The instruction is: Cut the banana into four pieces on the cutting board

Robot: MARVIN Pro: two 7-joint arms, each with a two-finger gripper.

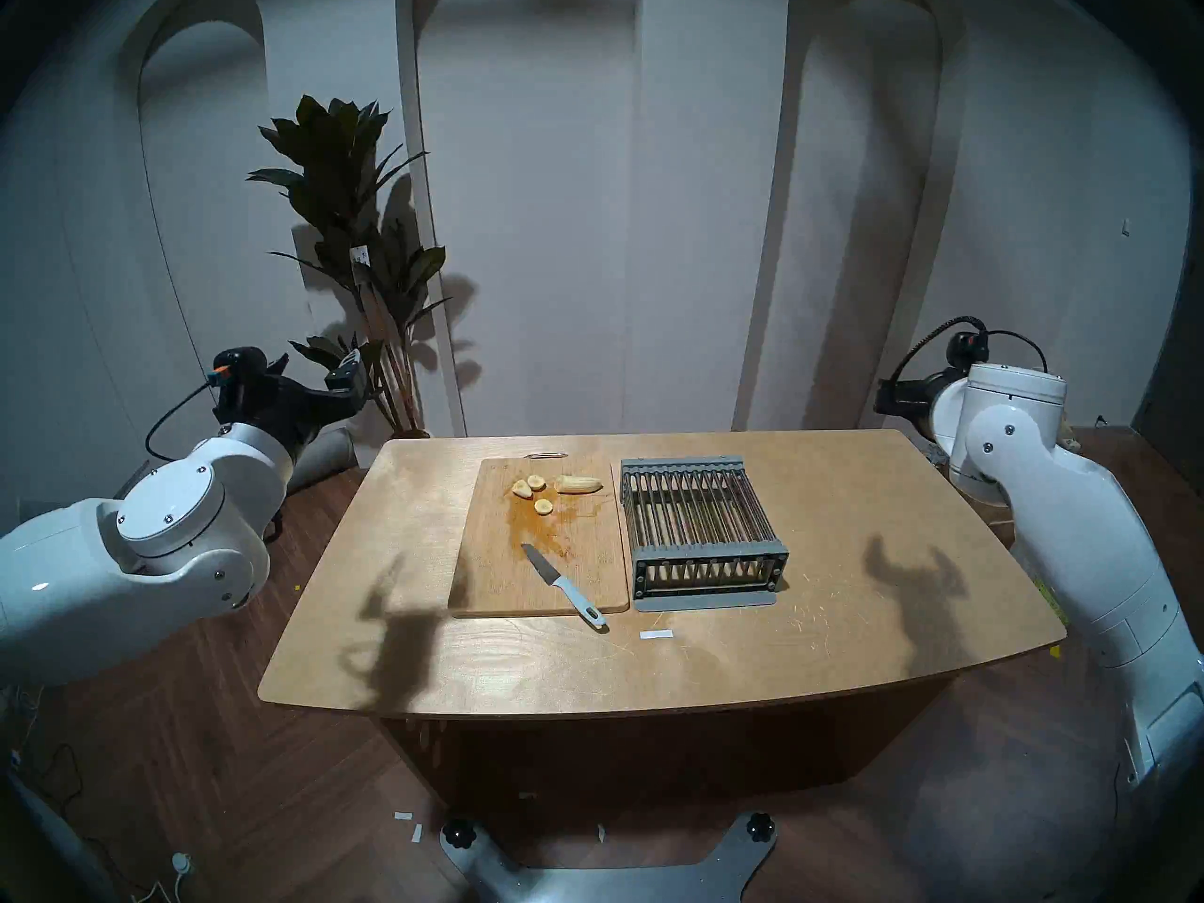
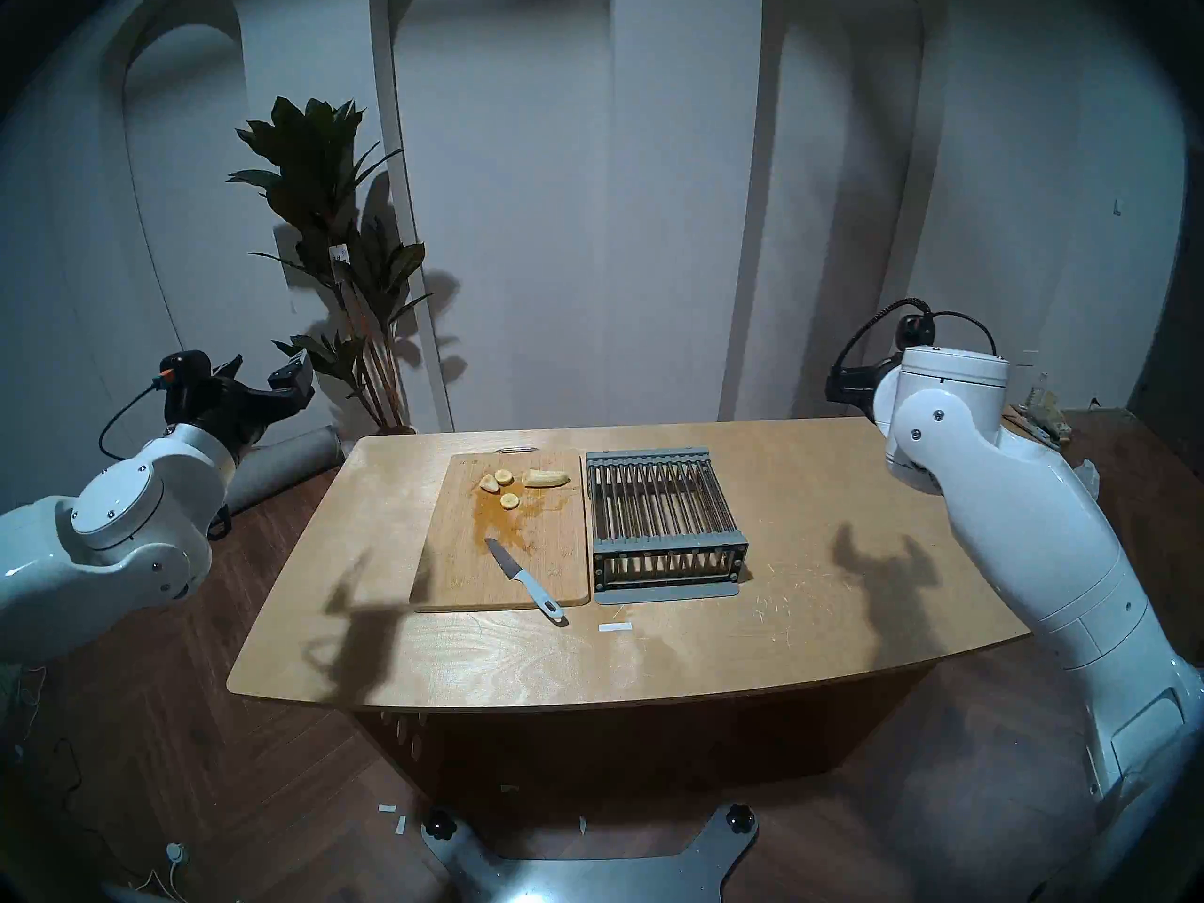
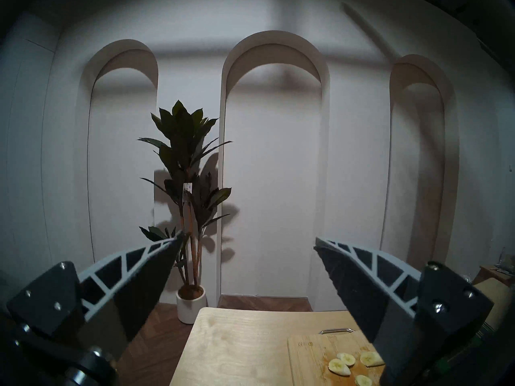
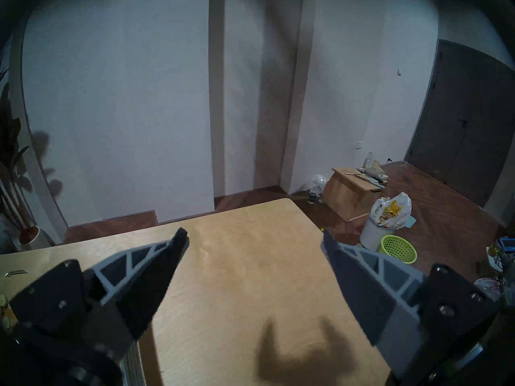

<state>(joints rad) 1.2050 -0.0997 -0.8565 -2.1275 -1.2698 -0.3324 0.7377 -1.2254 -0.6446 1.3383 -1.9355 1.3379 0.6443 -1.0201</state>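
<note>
— Lying near the far edge of the large light-brown bamboo cutting board, the peeled pale-yellow banana is already a stub plus three small round slices, so I'd judge the four pieces made.

— How would it handle?

— Soft, light and slippery, I'd guess; squeeze hard and it smears. Take the stub across its middle, gently. The slices look too thin to pinch cleanly.

— And the rest?

— A grey-handled knife lies on the board's near part, handle overhanging the near edge. A grey slatted metal rack stands just beside the board's right edge on the wooden table.

— The grippers?

— Left gripper and right gripper both spread wide, holding nothing, high above the table's left and right sides.

— Any view differences?

— The left wrist view shows the slices' cut faces close up; the head views show the knife, which neither wrist view catches. The right wrist view alone shows a bin and green basket on the floor.
</note>
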